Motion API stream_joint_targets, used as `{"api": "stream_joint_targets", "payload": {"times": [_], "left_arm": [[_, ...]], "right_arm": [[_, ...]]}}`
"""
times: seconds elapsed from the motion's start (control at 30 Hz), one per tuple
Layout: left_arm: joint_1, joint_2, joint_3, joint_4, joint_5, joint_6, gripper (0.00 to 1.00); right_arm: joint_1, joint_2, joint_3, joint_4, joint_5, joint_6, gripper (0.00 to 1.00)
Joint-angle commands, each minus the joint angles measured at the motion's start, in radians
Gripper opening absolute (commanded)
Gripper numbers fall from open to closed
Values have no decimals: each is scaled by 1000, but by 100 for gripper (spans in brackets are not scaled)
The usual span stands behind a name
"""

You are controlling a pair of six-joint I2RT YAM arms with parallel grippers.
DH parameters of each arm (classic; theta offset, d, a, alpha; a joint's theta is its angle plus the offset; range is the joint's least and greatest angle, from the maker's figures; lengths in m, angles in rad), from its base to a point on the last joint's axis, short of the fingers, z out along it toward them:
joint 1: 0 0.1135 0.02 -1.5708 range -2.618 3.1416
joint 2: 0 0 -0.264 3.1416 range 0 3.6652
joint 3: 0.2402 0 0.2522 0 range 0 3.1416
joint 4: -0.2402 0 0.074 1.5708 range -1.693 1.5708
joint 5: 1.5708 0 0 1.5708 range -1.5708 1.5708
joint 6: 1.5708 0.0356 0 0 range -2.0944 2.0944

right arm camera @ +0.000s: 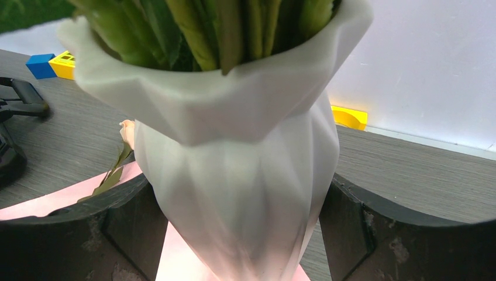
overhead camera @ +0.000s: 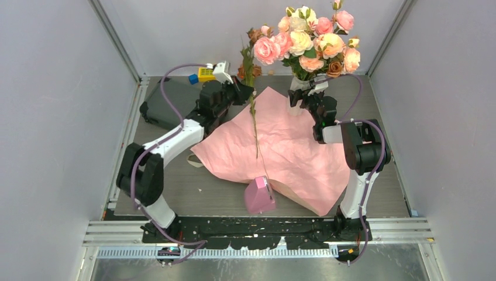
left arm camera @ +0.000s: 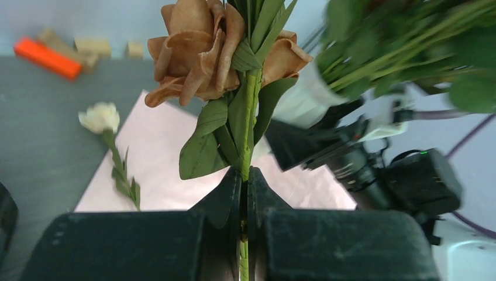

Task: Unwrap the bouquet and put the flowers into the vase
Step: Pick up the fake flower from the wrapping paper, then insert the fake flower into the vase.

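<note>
Showing the unwrapping done: the pink wrapping paper (overhead camera: 292, 152) lies spread flat. The left gripper (left arm camera: 245, 193), jaws pinched on its stem, holds a brown rose (left arm camera: 196, 50) upright near the vase (right arm camera: 234, 105), which the right gripper (right arm camera: 243, 228) clasps with wide-set jaws. One cream rose (left arm camera: 99, 117) lies beside the paper, yet to be placed.

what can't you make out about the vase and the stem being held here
vase base: cut off by the bottom edge in the right wrist view; behind the right pincer from the top.
brown rose stem lower end: left wrist view, cut off by the bottom edge.
stems in the vase: left wrist view, blurred.
</note>
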Motion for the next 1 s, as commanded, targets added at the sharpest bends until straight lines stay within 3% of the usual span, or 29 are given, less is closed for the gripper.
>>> {"api": "stream_joint_targets", "payload": {"times": [0.0, 0.23, 0.5, 0.7, 0.97], "left_arm": [[-1, -181, -58, 208, -54, 122, 0], [-60, -386, -135, 250, -134, 286, 0], [-256, -498, -110, 246, -207, 556, 0], [-377, -448, -44, 339, -139, 614, 0], [-403, -236, 76, 626, -29, 608, 0]], "right_arm": [[-4, -29, -15, 4, 16, -9, 0], [-4, -35, -16, 1, 17, -6, 0], [-4, -37, -20, -14, 20, -5, 0], [-4, -43, -26, -19, 22, -4, 0], [-4, -50, -28, -12, 17, 21, 0]]}}
